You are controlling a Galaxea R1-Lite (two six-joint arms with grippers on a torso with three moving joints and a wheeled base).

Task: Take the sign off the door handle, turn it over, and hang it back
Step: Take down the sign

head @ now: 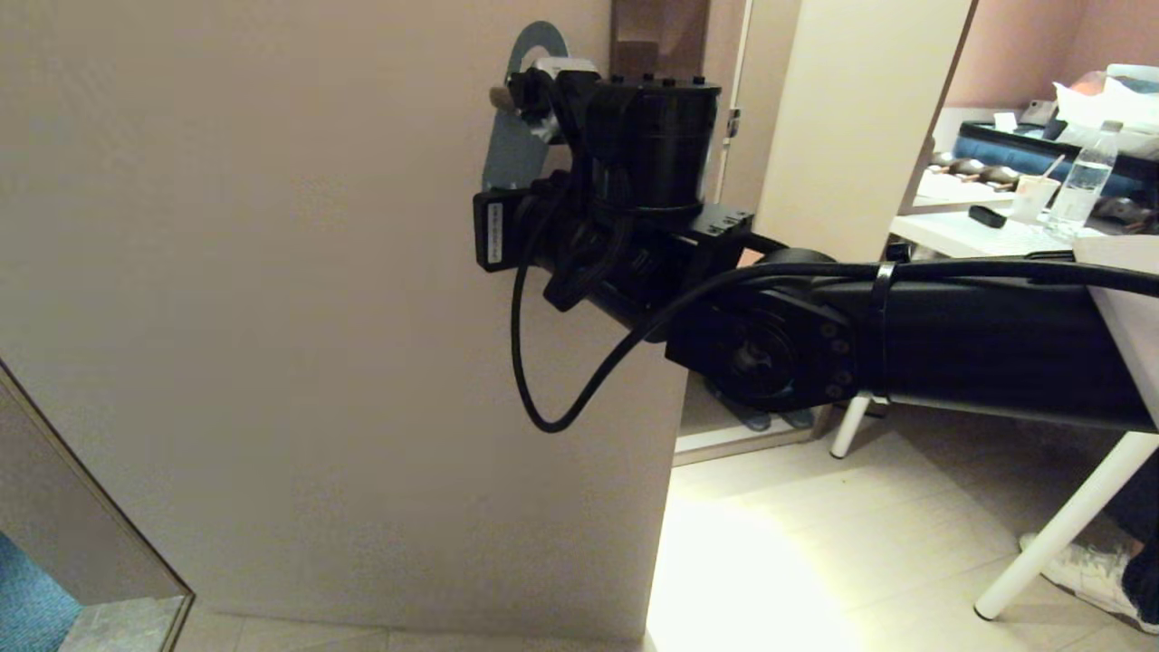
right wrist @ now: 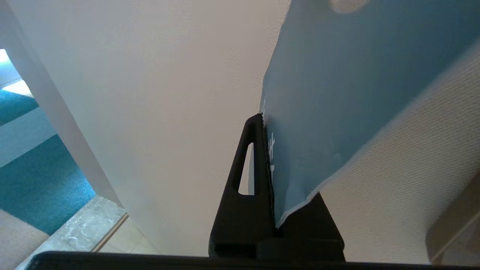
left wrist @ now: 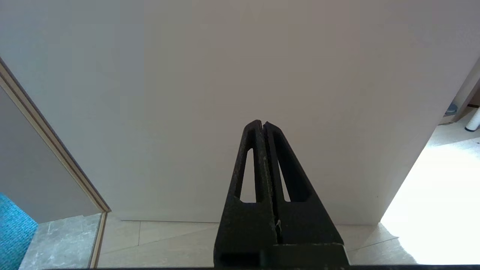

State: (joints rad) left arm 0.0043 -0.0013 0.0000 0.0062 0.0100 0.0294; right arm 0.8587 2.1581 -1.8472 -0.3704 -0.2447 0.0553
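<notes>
At the door handle (head: 503,98), my right gripper (right wrist: 267,123) has the sign (head: 514,149) clamped by its edge.

The sign's grey-blue face shows against the pale door (head: 272,317), its rounded top with the oval hole rising just above the lever's tip, the lower part hanging behind my wrist. From the right wrist camera I see the card pinched flat between the closed fingers (right wrist: 257,165); a few white letters sit right at the pinch, too cropped for me to read. The brown backplate (head: 658,32) stands above the black arm. My left gripper (left wrist: 264,125) is parked low facing the door, fingers pressed together on nothing. Off right, a white table (head: 960,237) carries a water bottle (head: 1082,186) with no label I can read.
</notes>
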